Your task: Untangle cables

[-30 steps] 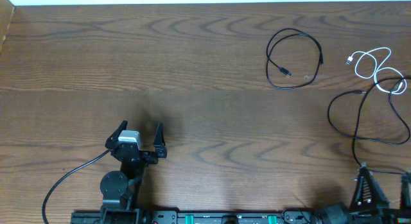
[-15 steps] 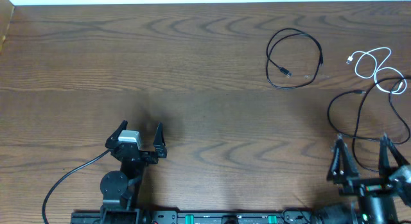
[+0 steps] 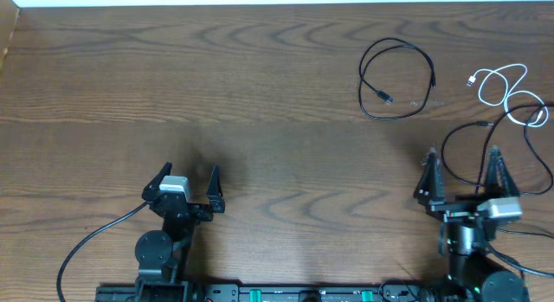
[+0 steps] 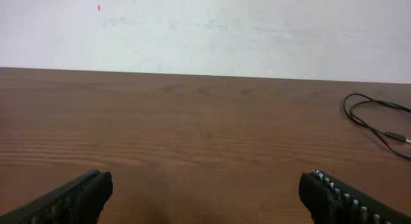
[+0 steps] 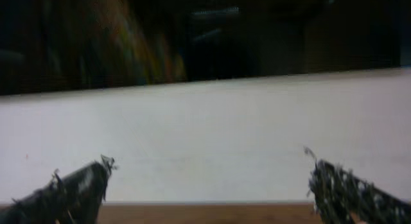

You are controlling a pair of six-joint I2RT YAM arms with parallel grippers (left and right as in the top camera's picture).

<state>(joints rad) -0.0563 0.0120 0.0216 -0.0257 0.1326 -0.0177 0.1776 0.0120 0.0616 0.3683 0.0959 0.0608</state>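
Three cables lie at the table's far right. A black cable forms a separate loop, which also shows at the right edge of the left wrist view as the black cable. A white cable is coiled nearer the edge. A second black cable loops beneath it and crosses it. My right gripper stands open over that second black loop, with nothing between its fingers. My left gripper is open and empty at the front left, far from the cables. The right wrist view is blurred and shows only the open gripper against a wall.
A thin black cord runs from the left arm's wrist to the near edge at the front left. The table's far edge meets a white wall. Bare wood spreads between the two arms.
The right arm has lowered from the bottom right corner and moved forward and left, over the near black cable. The left arm and the cables have not moved.
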